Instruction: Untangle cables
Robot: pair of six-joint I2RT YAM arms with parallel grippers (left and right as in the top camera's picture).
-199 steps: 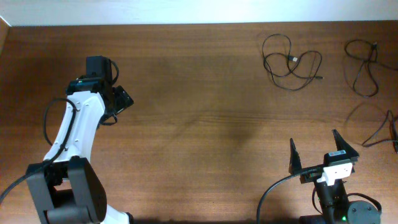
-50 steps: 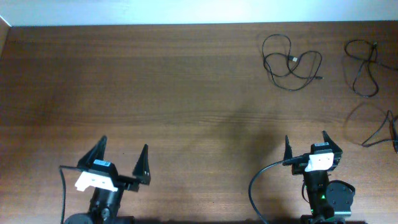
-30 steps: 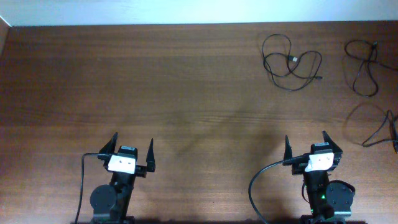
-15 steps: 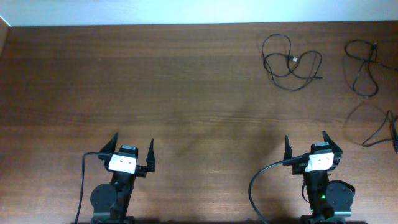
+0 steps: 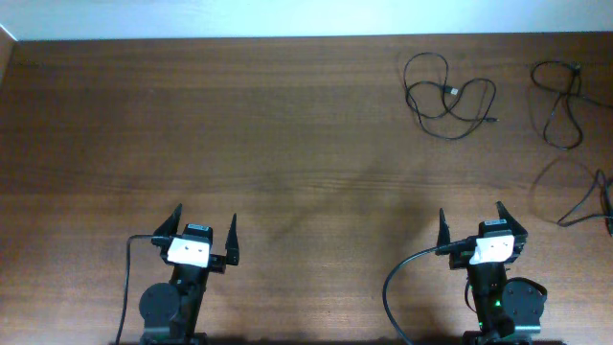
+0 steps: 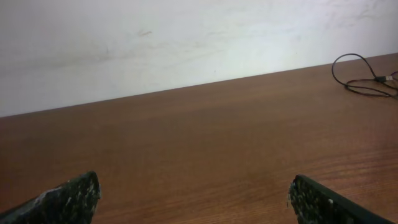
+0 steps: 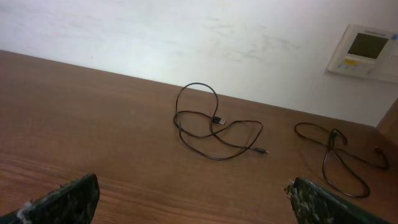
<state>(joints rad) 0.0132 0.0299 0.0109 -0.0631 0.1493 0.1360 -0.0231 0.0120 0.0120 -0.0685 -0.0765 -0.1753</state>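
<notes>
Left gripper [image 5: 205,217]: parked at the near edge of the table [image 5: 287,144], fingers spread wide, nothing between them.
Middle cable [image 5: 450,91]: far side of the table, right of centre, lying in loose loops that cross themselves, with a small plug inside the loops; also clear in the right wrist view [image 7: 214,119].
Right gripper [image 5: 471,213]: parked at the near edge, fingers apart and empty, well short of every cord.
Corner cable [image 5: 571,95]: far right corner, a long loop crossed once, well apart from the middle cable.
Edge cable [image 5: 581,208]: runs off the right edge of the overhead view, so its full lie cannot be told.
Progress: the three cords lie separate from each other, so the sorting looks largely done; perhaps only self-crossed loops remain.
Writing: none readable; the wall panel [image 7: 364,48] has a small screen, its markings too small to read.
</notes>
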